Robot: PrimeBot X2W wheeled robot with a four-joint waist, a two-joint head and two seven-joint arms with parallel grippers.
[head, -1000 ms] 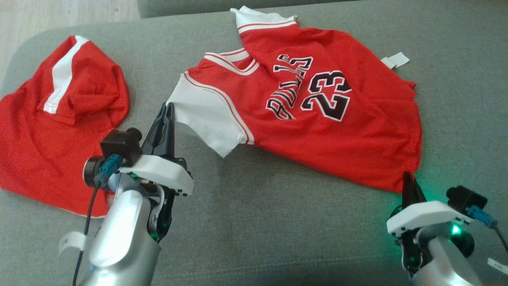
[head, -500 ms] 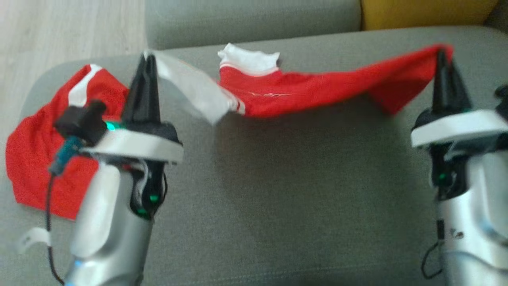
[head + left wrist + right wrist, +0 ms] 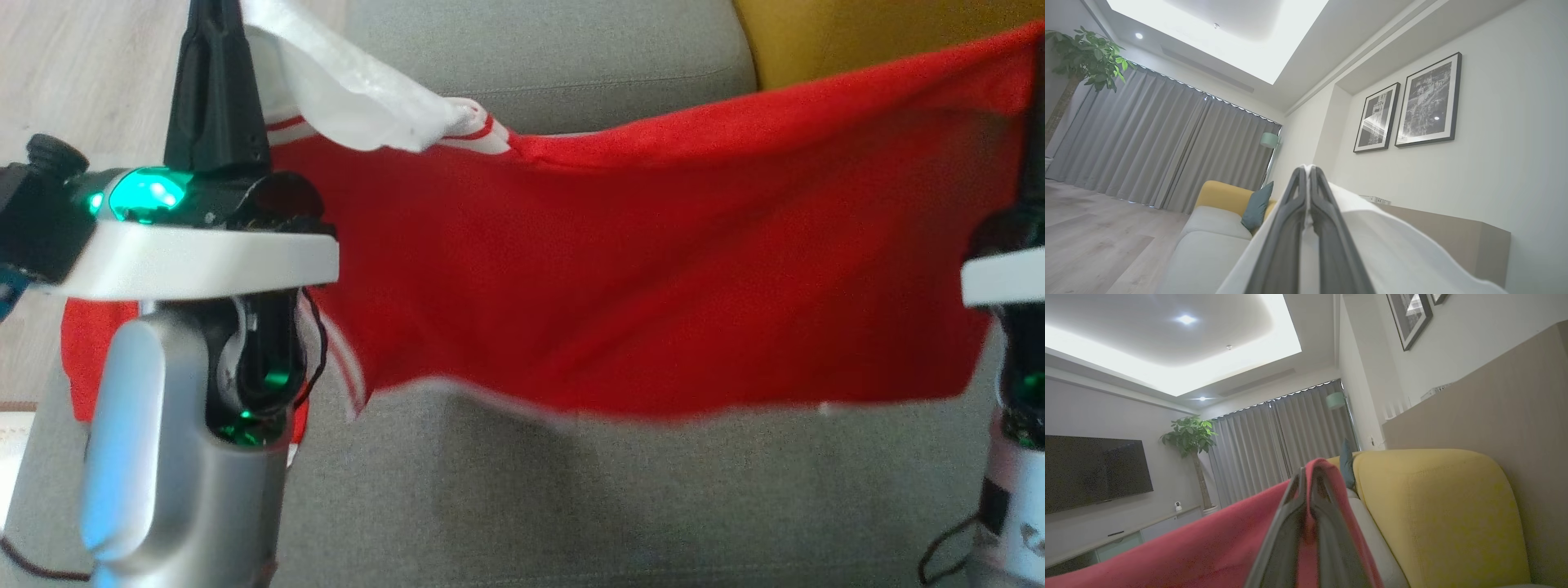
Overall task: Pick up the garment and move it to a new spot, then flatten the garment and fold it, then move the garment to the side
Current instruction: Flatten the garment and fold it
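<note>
The garment (image 3: 637, 269), a red jersey with white sleeves, hangs in the air above the grey sofa seat, stretched wide between my two grippers. My left gripper (image 3: 214, 24) at the upper left is shut on a white sleeve (image 3: 359, 106). In the left wrist view that white cloth (image 3: 1396, 245) drapes over the closed left gripper (image 3: 1307, 168). My right gripper (image 3: 1037, 147) at the right edge is shut on the red hem corner. The right wrist view has red cloth (image 3: 1208, 547) pinched in the right gripper (image 3: 1304, 469). The jersey's lower edge hangs loose.
A second red garment (image 3: 90, 343) lies on the grey sofa (image 3: 571, 506) at the left, behind my left arm. A yellow cushion (image 3: 857, 33) stands at the back right. Wood floor (image 3: 82, 82) lies beyond the sofa's left end.
Both grippers have risen, lifting the jersey off the sofa seat until it hangs spread between them. The head view has also shifted upward.
</note>
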